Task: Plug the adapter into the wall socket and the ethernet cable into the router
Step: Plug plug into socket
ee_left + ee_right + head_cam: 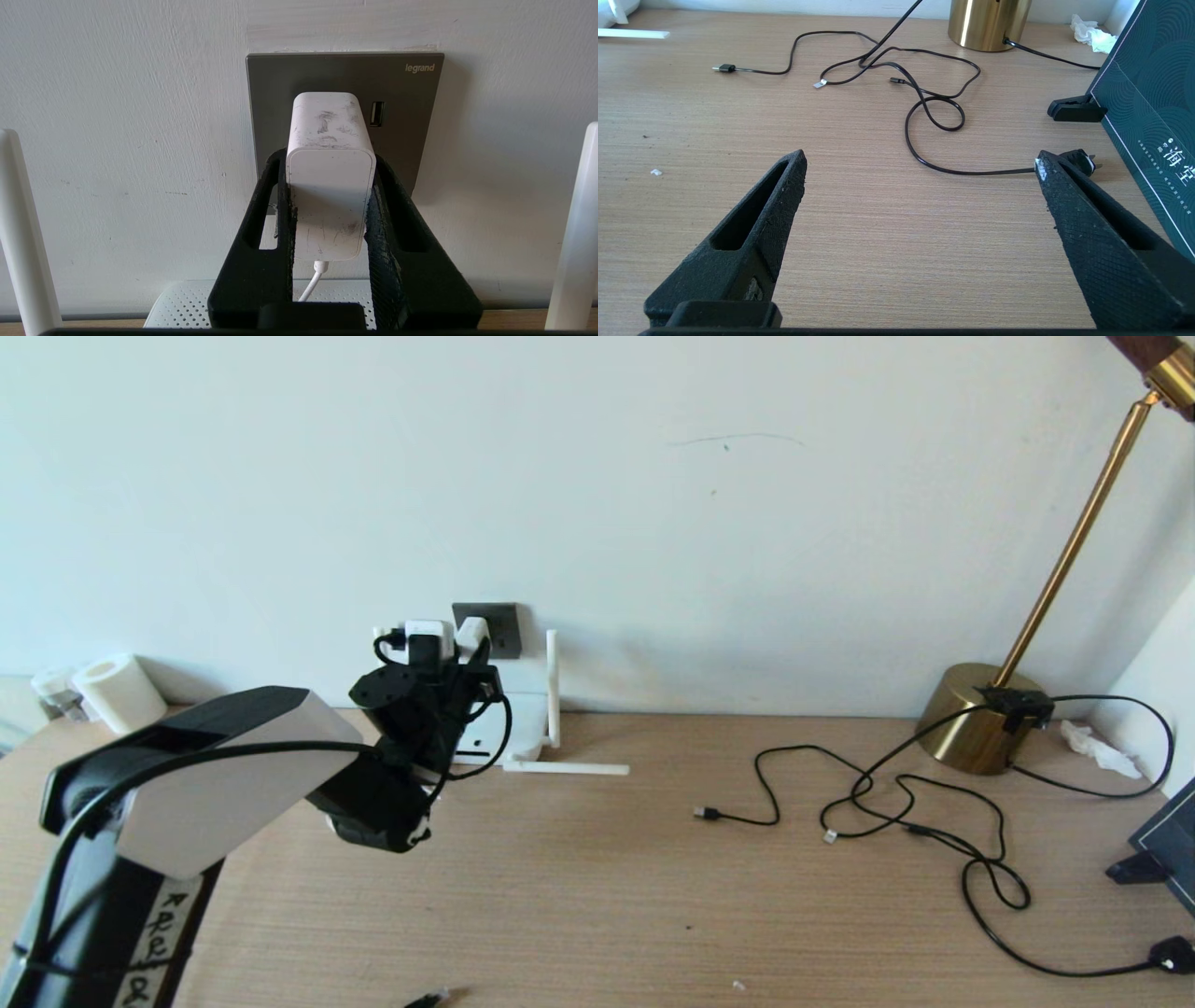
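White-shelled black left arm (215, 775), textured black pincer (329, 186)

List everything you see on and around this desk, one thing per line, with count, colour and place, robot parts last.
adapter: one, white, held against the wall socket
wall socket: one, dark grey, on the wall above the router
router: one, white with thin antennas, on the desk below the socket
thin cables: several, black, looped across the desk right of centre
lamp: one, brass, back right of the desk
paper roll: one, white, back left
patterned box: one, dark teal, far right
desk: one, light wood
left tool: one, black, shut on the adapter
right tool: one, black, open above the desk
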You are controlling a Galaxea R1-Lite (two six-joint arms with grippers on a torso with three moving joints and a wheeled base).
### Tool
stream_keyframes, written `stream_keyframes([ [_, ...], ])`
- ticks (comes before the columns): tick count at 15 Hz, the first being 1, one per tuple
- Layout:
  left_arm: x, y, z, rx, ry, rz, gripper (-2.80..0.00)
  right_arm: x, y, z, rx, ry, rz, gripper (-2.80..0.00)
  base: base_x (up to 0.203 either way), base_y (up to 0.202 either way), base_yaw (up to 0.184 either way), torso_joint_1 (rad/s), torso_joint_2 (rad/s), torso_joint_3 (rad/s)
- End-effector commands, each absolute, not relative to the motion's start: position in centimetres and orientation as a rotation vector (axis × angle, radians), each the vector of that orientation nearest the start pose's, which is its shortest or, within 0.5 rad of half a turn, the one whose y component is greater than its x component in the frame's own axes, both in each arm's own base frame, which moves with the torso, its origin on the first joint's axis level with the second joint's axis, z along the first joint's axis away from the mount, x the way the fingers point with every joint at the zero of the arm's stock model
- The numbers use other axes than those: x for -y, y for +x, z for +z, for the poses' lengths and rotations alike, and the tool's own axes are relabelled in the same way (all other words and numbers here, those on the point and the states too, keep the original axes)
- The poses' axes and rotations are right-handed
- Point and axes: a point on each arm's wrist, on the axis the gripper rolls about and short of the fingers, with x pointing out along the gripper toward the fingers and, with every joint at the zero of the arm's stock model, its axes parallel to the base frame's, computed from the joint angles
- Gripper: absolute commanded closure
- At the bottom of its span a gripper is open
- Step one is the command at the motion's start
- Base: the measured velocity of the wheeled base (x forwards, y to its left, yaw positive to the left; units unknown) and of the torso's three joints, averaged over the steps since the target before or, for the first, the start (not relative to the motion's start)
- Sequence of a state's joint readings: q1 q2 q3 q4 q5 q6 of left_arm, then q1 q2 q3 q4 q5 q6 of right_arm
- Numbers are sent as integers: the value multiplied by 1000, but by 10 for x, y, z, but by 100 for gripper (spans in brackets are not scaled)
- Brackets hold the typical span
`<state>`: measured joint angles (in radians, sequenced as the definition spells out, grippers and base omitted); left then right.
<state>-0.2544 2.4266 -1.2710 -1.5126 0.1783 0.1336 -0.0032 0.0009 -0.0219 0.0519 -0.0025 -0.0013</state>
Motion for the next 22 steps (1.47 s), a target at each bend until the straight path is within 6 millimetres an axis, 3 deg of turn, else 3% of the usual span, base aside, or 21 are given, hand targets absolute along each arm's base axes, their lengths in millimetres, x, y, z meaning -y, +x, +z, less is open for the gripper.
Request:
stream_keyframes([
  [1,113,449,105,365,55,-49,0,0,-25,76,-29,-1,-6,-280,0,0,0,0,0,0],
  [22,119,457,100,360,51,-32,0,0,-25,76,-30,-1,-6,-280,0,0,0,0,0,0],
])
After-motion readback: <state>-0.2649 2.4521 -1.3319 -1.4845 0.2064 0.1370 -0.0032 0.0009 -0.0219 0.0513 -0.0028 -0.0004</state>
